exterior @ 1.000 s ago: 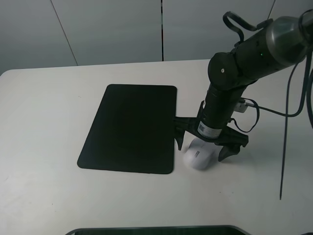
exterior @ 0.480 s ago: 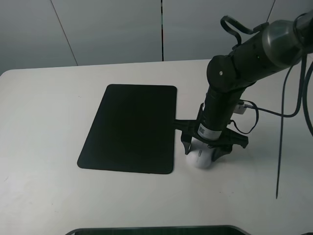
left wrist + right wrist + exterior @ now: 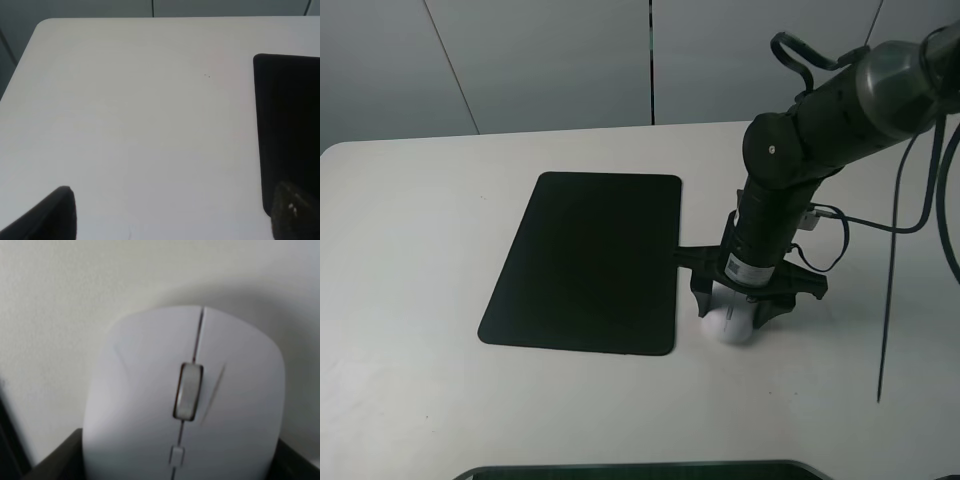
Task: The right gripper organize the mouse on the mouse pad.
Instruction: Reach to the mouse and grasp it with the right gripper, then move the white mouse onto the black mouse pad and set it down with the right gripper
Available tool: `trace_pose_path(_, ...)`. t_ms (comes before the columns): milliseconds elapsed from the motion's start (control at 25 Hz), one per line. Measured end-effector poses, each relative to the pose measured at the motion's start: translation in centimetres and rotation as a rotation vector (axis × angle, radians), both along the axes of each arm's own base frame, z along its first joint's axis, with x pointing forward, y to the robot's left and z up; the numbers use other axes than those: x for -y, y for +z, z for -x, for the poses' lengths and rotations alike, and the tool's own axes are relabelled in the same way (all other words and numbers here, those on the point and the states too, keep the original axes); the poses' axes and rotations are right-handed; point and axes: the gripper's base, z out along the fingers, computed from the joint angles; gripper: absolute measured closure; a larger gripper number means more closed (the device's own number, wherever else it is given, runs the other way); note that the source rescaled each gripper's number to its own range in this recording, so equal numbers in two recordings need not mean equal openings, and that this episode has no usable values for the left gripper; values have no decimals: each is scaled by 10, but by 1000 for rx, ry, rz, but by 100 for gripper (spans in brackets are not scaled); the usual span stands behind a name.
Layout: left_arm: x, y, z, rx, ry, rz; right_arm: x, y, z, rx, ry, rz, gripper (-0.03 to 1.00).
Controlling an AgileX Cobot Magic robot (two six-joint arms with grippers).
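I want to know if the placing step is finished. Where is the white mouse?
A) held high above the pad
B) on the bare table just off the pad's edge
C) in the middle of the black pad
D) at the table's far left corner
B: the white oval computer mouse lies on the bare white table beside the flat black rectangular mouse pad, between the jaws of the black right gripper.
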Motion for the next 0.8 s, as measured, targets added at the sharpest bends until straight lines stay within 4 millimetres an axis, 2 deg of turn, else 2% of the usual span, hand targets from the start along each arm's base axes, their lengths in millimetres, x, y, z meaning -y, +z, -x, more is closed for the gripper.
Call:
trace_pose_path(520, 0, 0, 0, 0, -1, 1, 0, 3, 0, 10, 36, -9, 97)
trace_pose_path(800, 0, 0, 0, 0, -1, 1, 0, 27, -4, 66, 129, -19, 97)
